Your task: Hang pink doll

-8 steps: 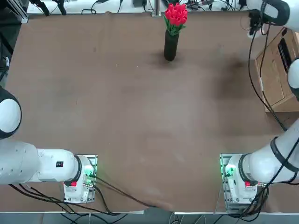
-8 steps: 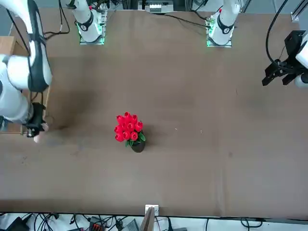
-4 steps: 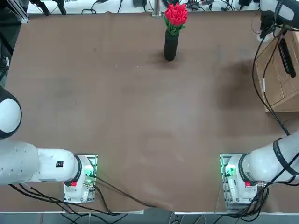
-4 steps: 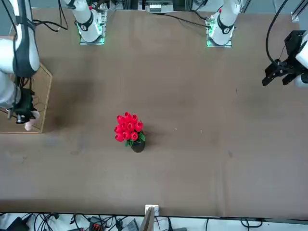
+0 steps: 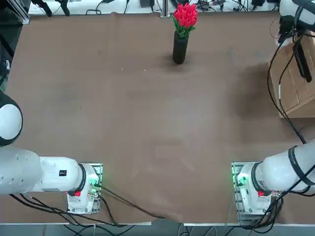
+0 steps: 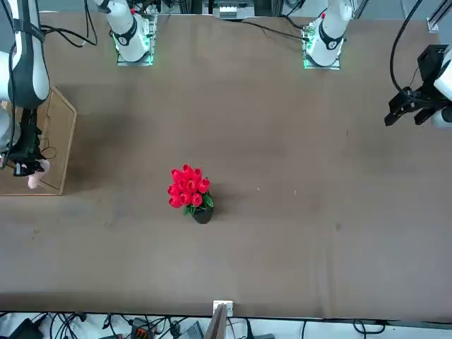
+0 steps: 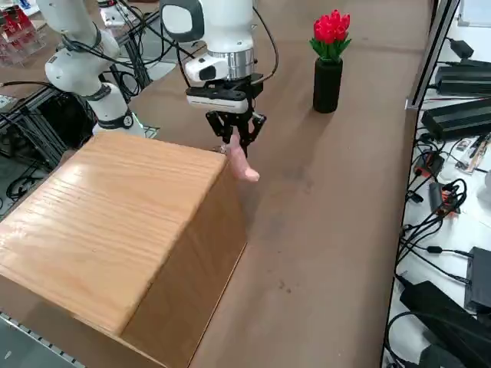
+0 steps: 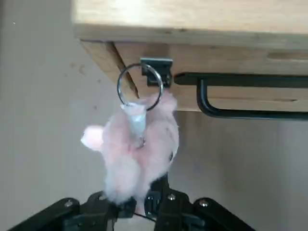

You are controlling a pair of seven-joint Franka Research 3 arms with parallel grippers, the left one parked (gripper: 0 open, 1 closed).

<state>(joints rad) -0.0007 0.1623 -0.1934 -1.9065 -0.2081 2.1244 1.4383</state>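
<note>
My right gripper [image 7: 235,139] is shut on the pink doll [image 7: 245,168], a small pale pink plush that hangs at the far top corner of the wooden box [image 7: 115,222]. In the right wrist view the pink doll [image 8: 139,149] fills the space above the gripper [image 8: 139,201]. Its metal ring [image 8: 139,84] overlaps a small black bracket [image 8: 157,67] on the box's side; whether it is hooked on, I cannot tell. A black hook bar [image 8: 240,96] runs along beside it. In the front view the doll [image 6: 34,181] dangles under the gripper [image 6: 23,167].
A black vase with red tulips [image 5: 181,34] stands at the far middle of the brown table [image 5: 147,123]. The wooden box [image 5: 294,83] sits at the table's right edge. Cables and black devices [image 7: 460,115] lie beyond the far edge.
My right arm has carried the doll further to the robot's right, from over the table to the wooden box's side.
</note>
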